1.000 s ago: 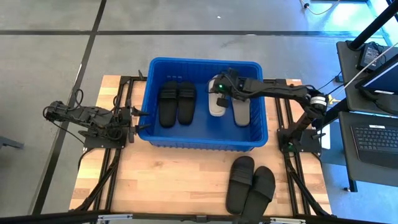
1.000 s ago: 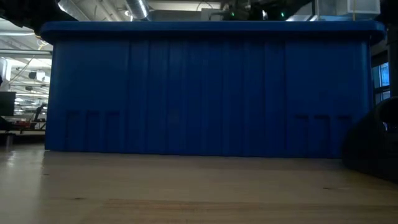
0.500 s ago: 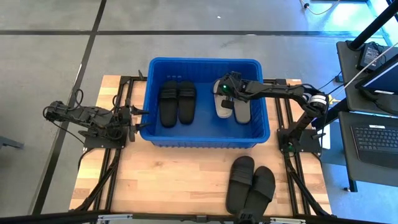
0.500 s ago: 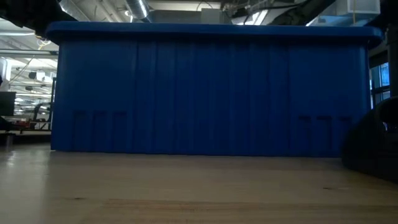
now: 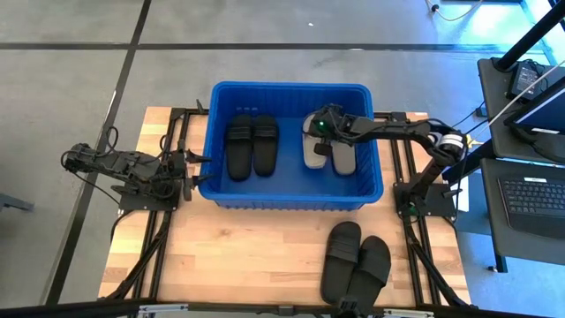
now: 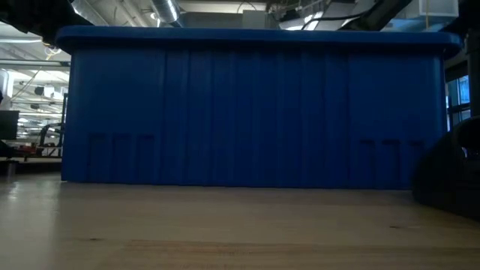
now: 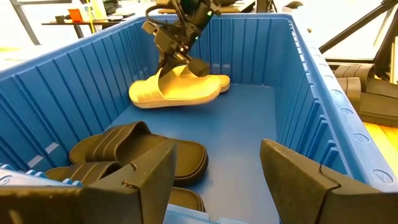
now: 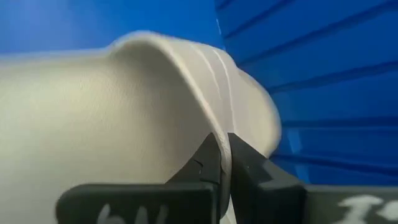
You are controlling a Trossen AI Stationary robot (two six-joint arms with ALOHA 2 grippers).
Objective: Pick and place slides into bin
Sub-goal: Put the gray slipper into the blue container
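Note:
Inside the blue bin (image 5: 291, 199), two black slides (image 5: 250, 146) lie at the left and two light grey slides (image 5: 328, 152) at the right. My right gripper (image 5: 320, 134) reaches down into the bin and is shut on one grey slide (image 7: 180, 92). Two more black slides (image 5: 355, 262) lie on the wooden table in front of the bin, toward the right. My left gripper (image 5: 196, 162) waits open at the bin's left wall, holding nothing. My right gripper pinches the edge of the grey slide's strap (image 8: 212, 118) between its two fingers (image 8: 208, 163). It comes slanting down from the table's right side. The slide (image 7: 186, 93) lies about level, low at the bin's floor beside the other grey slide.
The bin's ribbed walls (image 7: 298, 106) stand high around the slides. In the low view the bin's near wall (image 6: 255, 112) fills the picture. A desk with a laptop (image 5: 530, 194) stands past the table's right edge.
My right gripper has gone down into the bin with the grey slide, staying shut on its strap. The slide has come down from a raised tilt and now lies beside the other grey one. The bin has shifted slightly toward the far edge.

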